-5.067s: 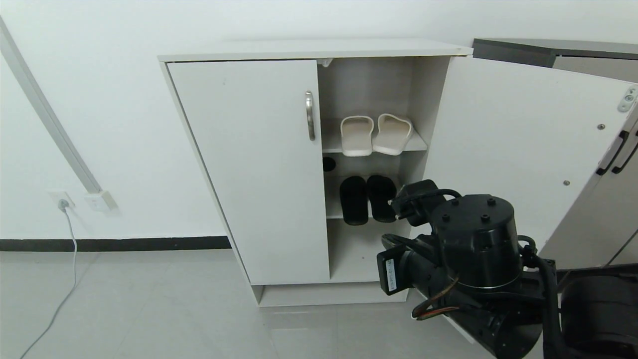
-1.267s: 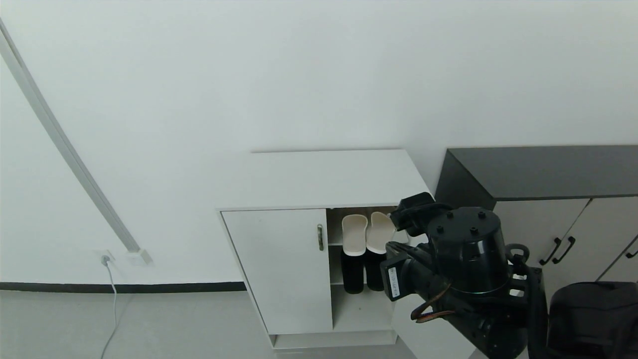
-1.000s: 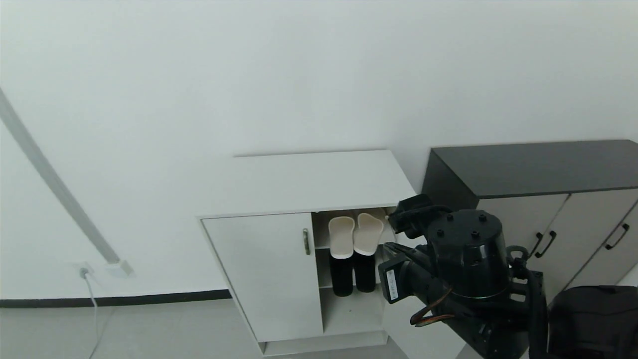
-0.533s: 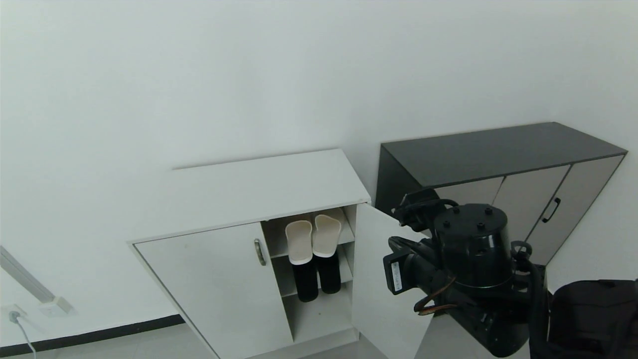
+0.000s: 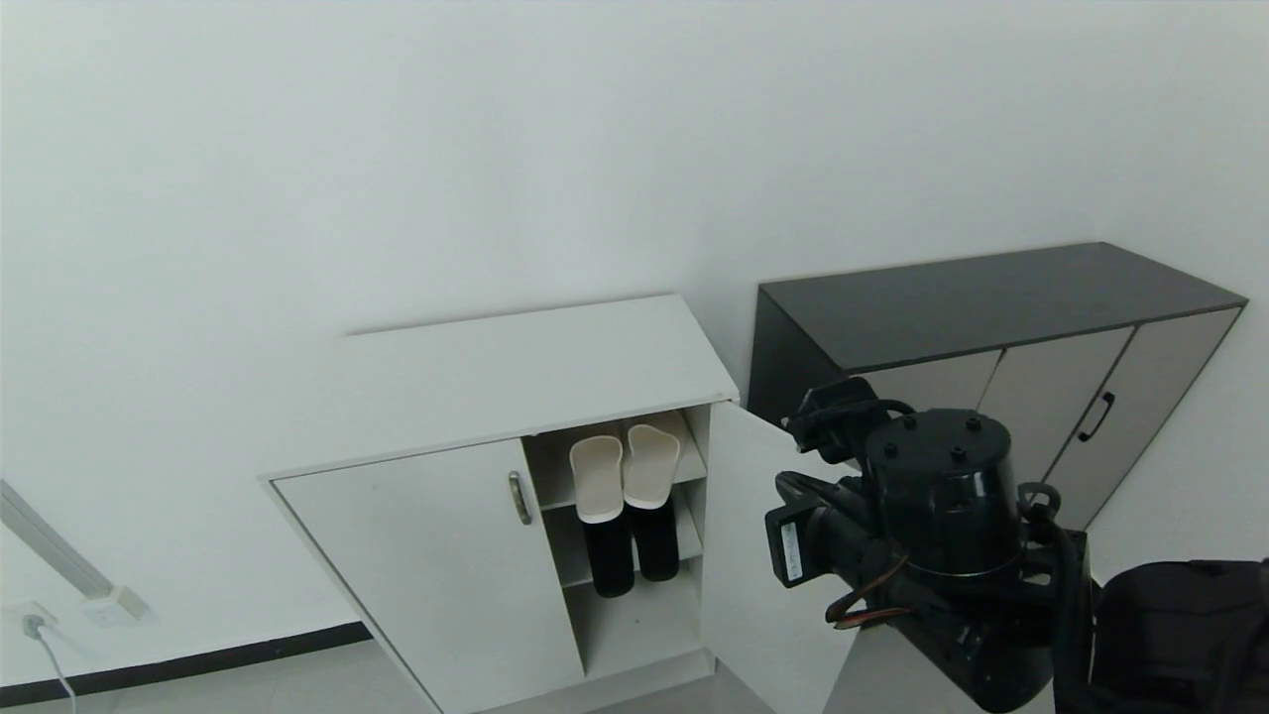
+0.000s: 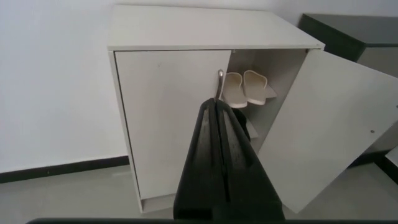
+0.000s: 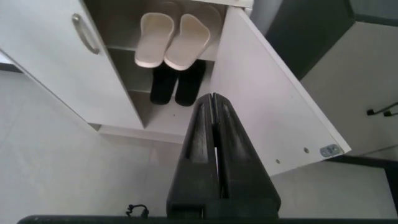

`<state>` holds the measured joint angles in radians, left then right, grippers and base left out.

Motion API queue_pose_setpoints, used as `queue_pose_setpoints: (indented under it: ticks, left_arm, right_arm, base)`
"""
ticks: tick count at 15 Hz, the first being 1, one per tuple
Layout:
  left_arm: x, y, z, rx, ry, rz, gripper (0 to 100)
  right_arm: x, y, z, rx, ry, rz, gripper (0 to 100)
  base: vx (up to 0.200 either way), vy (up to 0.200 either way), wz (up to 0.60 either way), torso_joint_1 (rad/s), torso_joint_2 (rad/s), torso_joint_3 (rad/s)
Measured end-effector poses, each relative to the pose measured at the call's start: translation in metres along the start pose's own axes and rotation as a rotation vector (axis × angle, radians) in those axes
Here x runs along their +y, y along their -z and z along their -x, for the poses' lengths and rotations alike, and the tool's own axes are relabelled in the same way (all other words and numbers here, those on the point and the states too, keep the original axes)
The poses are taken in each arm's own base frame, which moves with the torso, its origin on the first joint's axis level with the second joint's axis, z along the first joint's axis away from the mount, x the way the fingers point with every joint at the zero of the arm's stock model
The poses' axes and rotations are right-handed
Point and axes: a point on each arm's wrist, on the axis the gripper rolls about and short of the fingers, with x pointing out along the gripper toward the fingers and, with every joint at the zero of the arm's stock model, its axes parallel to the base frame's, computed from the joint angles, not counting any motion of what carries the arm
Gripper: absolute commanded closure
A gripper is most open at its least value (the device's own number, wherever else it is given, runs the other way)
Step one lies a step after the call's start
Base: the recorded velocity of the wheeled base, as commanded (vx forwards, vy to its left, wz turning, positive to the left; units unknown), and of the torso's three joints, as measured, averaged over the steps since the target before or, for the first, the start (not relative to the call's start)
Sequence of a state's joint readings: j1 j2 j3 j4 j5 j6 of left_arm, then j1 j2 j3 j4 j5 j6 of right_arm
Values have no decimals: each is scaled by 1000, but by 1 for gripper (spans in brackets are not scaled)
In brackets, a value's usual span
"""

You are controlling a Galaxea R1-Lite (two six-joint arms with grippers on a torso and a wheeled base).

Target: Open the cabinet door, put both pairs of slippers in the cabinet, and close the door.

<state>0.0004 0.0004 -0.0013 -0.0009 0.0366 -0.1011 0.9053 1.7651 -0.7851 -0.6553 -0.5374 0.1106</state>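
The white cabinet (image 5: 516, 347) stands against the wall, its left door (image 5: 416, 575) closed and its right door (image 5: 758, 555) swung open. Inside, the white slippers (image 5: 625, 471) lie on the upper shelf and the black slippers (image 5: 634, 555) on the shelf below. My left gripper (image 6: 217, 104) is shut and holds nothing, out in front of the closed door's handle (image 6: 219, 81). My right gripper (image 7: 213, 98) is also shut and holds nothing, apart from the open door (image 7: 267, 112), with the white slippers (image 7: 174, 37) and black slippers (image 7: 177, 84) beyond it.
A dark-topped cabinet (image 5: 991, 297) with grey doors stands just right of the white one, behind the open door. A wall socket with a cable (image 5: 30, 625) is low on the wall at the far left. Bare grey floor (image 7: 62, 168) lies before the cabinet.
The head camera has risen, pulled back and swung right, so the whole view shifted. Both pairs of slippers stay on their shelves. Almost nothing differs over the last half second.
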Motion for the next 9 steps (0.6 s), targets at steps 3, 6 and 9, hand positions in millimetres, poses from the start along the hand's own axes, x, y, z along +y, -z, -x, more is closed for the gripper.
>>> queue_pose_setpoints:
  ticks: [3,6,9]
  left_arm:
    - [0,0,0,-1,-1,0,100]
    - [0,0,0,-2,-1,0,100]
    - [0,0,0,-1,0,-2,100]
  right_arm:
    - [1,0,0,0,-2,2,100]
    - [-2,0,-1,1,7,11,100]
    - [-25,-13,-19,-29,69,11,100]
  base:
    - [-200,0,0,-9,1,1]
    - [0,0,0,0,0,0]
    - [0,0,0,0,0,0]
